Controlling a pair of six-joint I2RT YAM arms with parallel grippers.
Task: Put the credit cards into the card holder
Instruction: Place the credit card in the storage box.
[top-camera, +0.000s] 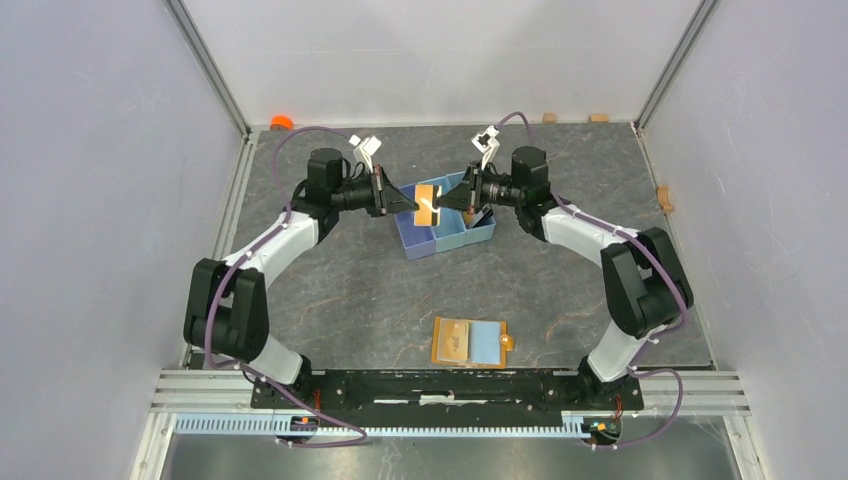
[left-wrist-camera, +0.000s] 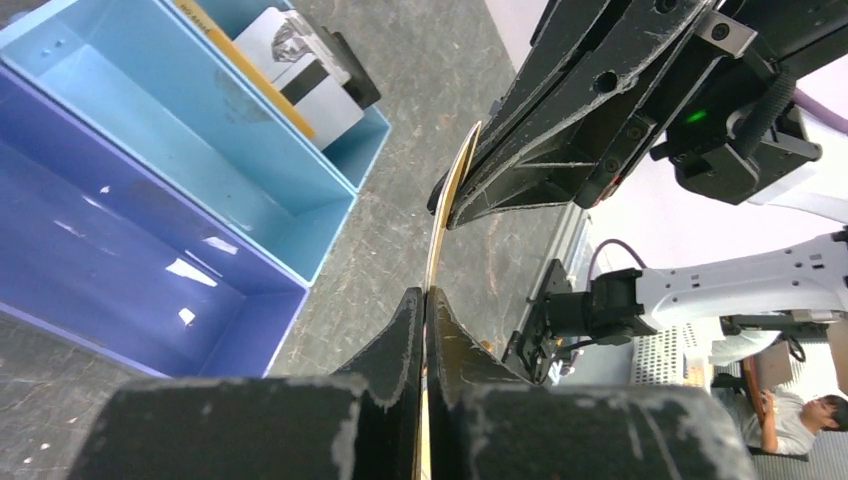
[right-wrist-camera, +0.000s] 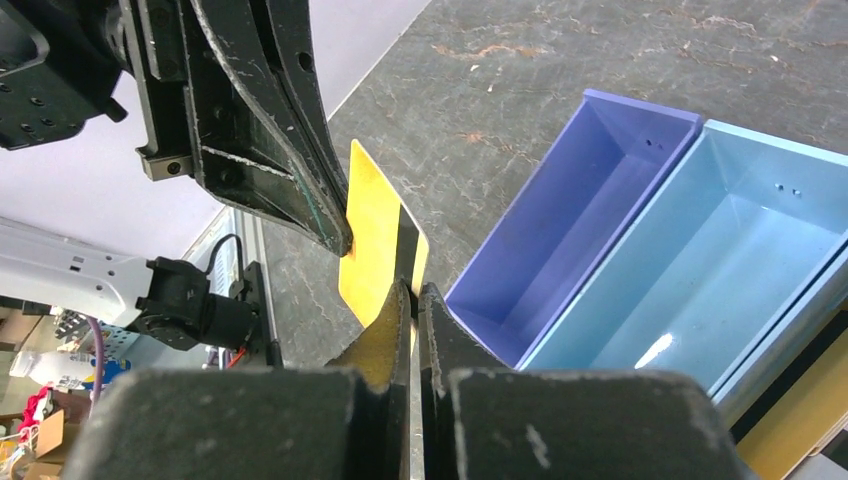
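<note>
- The card (right-wrist-camera: 375, 238) is yellow with a dark stripe. It hangs in the air over the far half of the counter, about midway between the left and right edges, just above the tray (top-camera: 418, 243).
- It is gripped at both long edges. The left jaws are closed on one long edge and the right jaws are closed on the opposite long edge, with no gap visible beside the card in either pair.
- Seen from the left wrist, the card is bowed between the two grips. I judge it to be thin, light and springy: it bends easily and should return flat, but a strong push from both edges could crease it.
- Its faces look smooth and glossy, so it may slip if pinched only at the very edge. A hold well in from the long edge, flat on both faces, seems safer.
- For putting it into a slot, I think one pair of jaws should keep one long edge, so that the other edge is free to lead.
- More cards (left-wrist-camera: 300, 85) stand in the end compartment of the tray; the other two compartments show nothing inside.
- The holder (top-camera: 470, 342) lies open and flat near the near edge of the counter, a little right of the middle, well apart from the card.
</note>
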